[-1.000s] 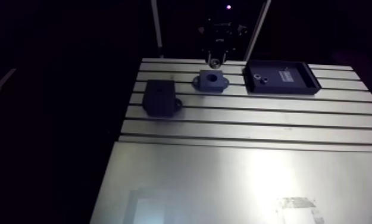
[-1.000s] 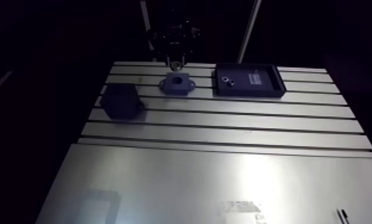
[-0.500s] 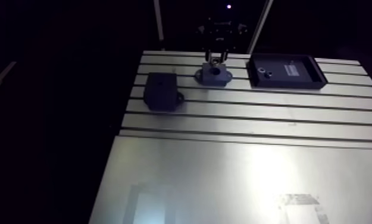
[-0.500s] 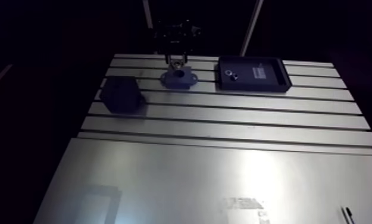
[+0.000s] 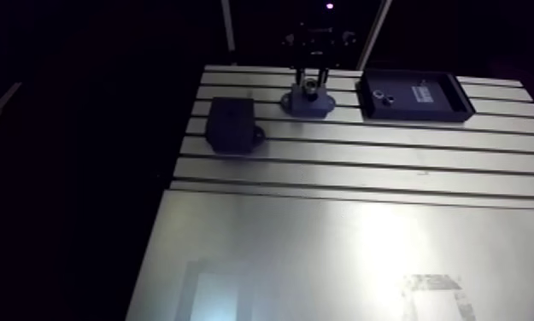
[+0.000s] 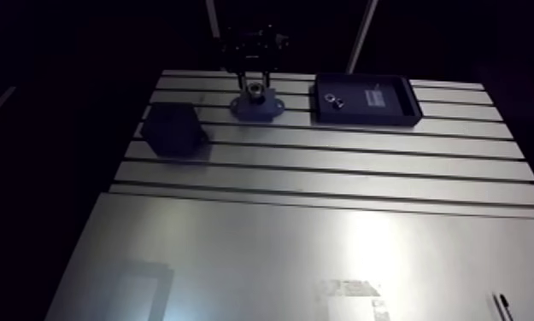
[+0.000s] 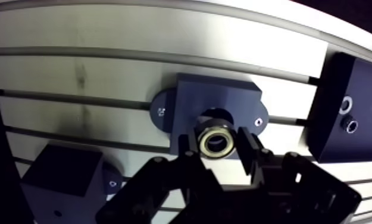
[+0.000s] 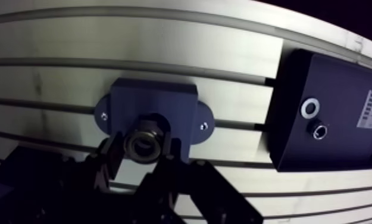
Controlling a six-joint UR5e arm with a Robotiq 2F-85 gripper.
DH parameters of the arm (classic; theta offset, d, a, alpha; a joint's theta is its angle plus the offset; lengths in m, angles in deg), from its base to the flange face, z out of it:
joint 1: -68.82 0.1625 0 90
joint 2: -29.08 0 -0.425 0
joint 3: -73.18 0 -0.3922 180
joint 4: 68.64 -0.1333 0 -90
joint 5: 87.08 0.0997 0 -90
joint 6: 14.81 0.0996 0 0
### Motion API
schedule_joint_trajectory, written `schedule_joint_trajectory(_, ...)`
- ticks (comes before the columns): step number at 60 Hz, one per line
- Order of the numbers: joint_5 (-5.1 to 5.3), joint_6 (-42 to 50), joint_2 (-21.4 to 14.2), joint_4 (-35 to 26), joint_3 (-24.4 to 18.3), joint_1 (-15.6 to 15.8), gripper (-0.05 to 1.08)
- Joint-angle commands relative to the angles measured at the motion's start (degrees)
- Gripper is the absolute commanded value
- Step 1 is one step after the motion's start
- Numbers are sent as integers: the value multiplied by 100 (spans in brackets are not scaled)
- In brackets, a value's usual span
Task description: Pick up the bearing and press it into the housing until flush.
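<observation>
Aluminium slotted table [image 5: 338, 248], arm view: housing [image 5: 308, 102] sits on the far rows, flange flat on the surface and bore up, presumably so the press goes straight down. The gripper [image 5: 310, 84] hangs right over it, too small here to read. Dark block [image 5: 231, 125] is to the left and a bit nearer, well apart. Black tray [image 5: 454, 104] is right of the housing, not touching it, with small parts at its left end. Wrist view: fingers [image 7: 249, 152] are clamped on the bearing [image 7: 217, 143], one each side of the outer ring. Its axis points into the bore and it sits just above the bore mouth. It looks not yet seated, though I can't tell the gap. My guess is the outer-ring grip keeps the load off the inner race and leaves the bore in sight for alignment. The tray holds a pale ring [image 8: 310, 108] with a dark bushing-like part [image 8: 318, 128] just beside it, plus a label at the end away from the housing.
</observation>
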Motion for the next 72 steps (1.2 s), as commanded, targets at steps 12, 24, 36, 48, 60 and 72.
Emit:
schedule_joint_trajectory(12,-7,-4,62,2,-26,1,58)
schedule_joint_trajectory(24,-8,-13,71,2,-17,1,58)
schedule_joint_trajectory(36,-15,-22,81,11,-17,1,58)
schedule_joint_trajectory(48,-16,-22,103,11,-17,1,58)
schedule_joint_trajectory(60,-16,-22,142,11,-26,-17,58)
schedule_joint_trajectory(72,-16,-31,151,11,-26,-17,58)
